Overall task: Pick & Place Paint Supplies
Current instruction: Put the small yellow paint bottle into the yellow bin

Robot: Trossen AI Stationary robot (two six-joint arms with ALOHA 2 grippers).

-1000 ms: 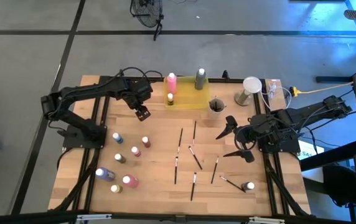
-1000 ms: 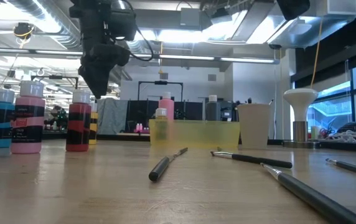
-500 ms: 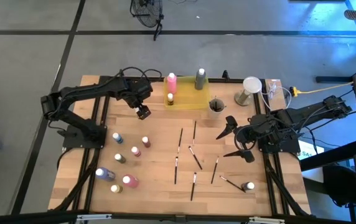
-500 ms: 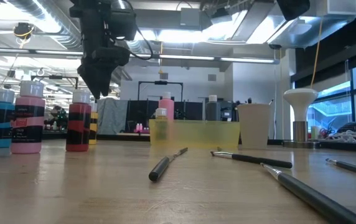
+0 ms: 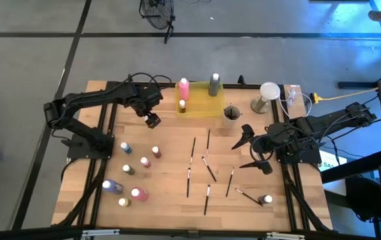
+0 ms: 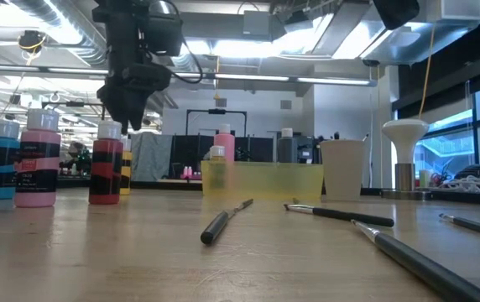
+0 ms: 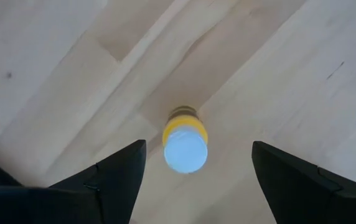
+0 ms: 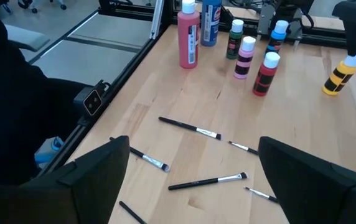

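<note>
Directly above yellow bottle (image 7: 185,142) (open): left gripper (image 7: 193,171)

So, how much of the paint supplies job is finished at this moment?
Done: a pink bottle, a grey bottle and a small yellow bottle stand in the yellow tray.

In hand: nothing; the open left gripper hangs over a yellow bottle beside the tray, and the open right gripper waits.

Left: the other bottles and scattered brushes.

One camera looks straight down on the whole worktop (image 5: 170,193), another level across it from its surface, and the left wrist camera looks close onto its boards, the right one slantwise across it, past their tools.
</note>
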